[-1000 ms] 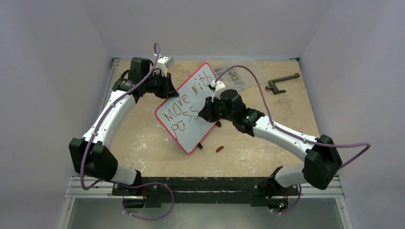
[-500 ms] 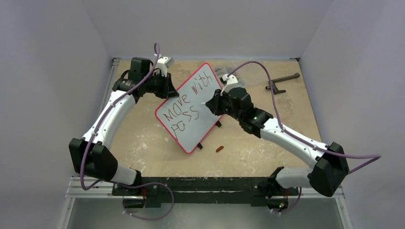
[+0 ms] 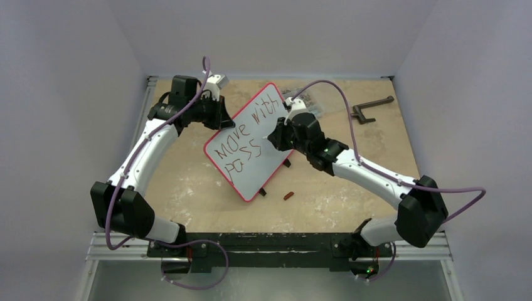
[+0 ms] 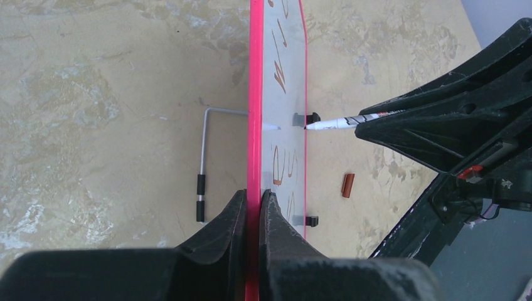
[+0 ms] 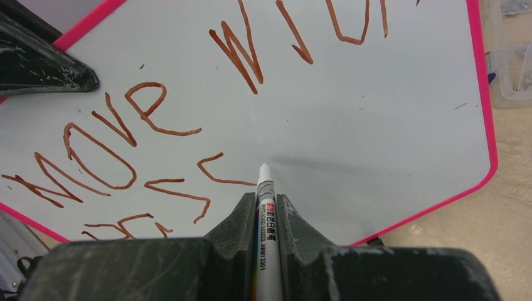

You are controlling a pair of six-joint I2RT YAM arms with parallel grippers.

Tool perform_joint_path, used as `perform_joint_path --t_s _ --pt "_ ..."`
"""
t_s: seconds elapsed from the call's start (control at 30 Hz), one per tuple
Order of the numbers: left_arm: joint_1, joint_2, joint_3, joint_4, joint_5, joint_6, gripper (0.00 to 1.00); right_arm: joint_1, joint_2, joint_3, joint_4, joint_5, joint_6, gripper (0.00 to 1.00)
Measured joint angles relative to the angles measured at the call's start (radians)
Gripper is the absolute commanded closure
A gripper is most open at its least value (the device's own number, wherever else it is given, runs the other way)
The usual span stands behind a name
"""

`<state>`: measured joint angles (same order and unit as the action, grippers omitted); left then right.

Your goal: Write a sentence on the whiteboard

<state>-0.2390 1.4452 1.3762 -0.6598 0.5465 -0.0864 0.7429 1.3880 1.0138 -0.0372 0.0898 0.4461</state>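
The whiteboard (image 3: 263, 172) stands tilted up near the middle of the bench, with the left gripper (image 4: 253, 195) clamped on its red rim. The right gripper (image 5: 266, 197) is clamped on a marker (image 5: 265, 179). Its tip is just right of the sentence's (image 3: 244, 133) 2nd row; whether it touches, I cannot tell. A hard press could swing the board about that 1 grip, skewing strokes or smearing wet letters.

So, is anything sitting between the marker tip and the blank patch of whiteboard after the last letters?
Nothing visible. The marker in the right gripper points straight at bare whiteboard just past the sentence, with its tip close to the surface. The left gripper clamps the board's edge, well away from that patch.
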Motion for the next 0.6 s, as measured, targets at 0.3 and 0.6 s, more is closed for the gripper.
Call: perform_joint_path --t_s 0.3,0.6 --pt "0.0 0.0 0.0 0.0 0.0 0.0 1.0 -0.015 0.022 0.048 0.016 -0.002 0.003 1.0" --pt "0.0 0.0 0.0 0.0 0.0 0.0 1.0 -0.027 0.061 0.053 0.034 -0.004 0.01 1.0"
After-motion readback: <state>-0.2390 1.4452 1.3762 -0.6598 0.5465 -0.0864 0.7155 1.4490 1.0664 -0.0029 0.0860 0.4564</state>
